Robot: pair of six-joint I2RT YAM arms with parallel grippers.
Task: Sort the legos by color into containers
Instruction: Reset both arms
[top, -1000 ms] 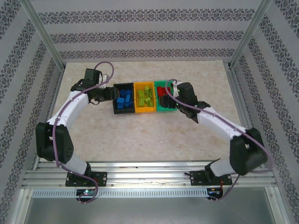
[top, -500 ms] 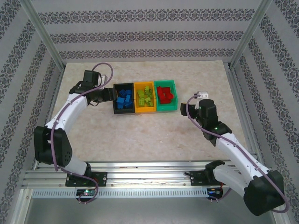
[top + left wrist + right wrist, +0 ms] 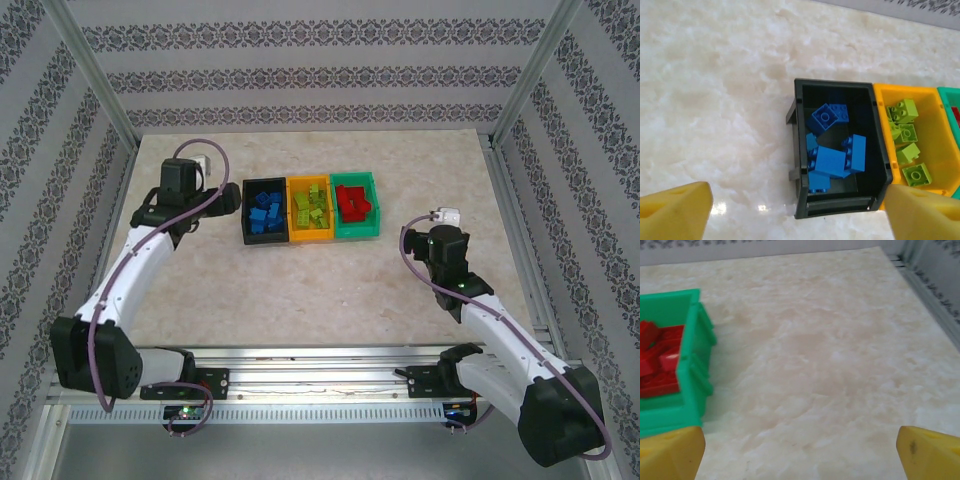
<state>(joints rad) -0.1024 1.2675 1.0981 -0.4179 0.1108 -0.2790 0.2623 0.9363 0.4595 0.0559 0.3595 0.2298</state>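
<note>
Three containers stand side by side at the back middle of the table. The black bin (image 3: pixel 246 212) (image 3: pixel 799 150) holds several blue legos (image 3: pixel 265 215) (image 3: pixel 832 160). Beside it, the orange-yellow bin (image 3: pixel 310 238) (image 3: pixel 930 95) holds yellow-green legos (image 3: pixel 310 208) (image 3: pixel 905 132). Red legos (image 3: pixel 352 202) (image 3: pixel 660 365) lie in the green bin (image 3: pixel 358 232) (image 3: pixel 690 365). My left gripper (image 3: pixel 228 203) (image 3: pixel 797 210) hangs open just left of the black bin, nothing between its yellow fingertips (image 3: pixel 677 210). Off to the right of the green bin, my right gripper (image 3: pixel 425 242) (image 3: pixel 800 445) stands wide open over bare table, empty.
The marble-patterned tabletop (image 3: pixel 300 290) is bare around the bins. A metal frame rail (image 3: pixel 930 285) runs along the table's right edge, and patterned walls enclose the back and sides.
The right arm has drawn back from the green bin to the near right, its jaws opening. The left gripper has backed away leftward from the black bin and opened.
</note>
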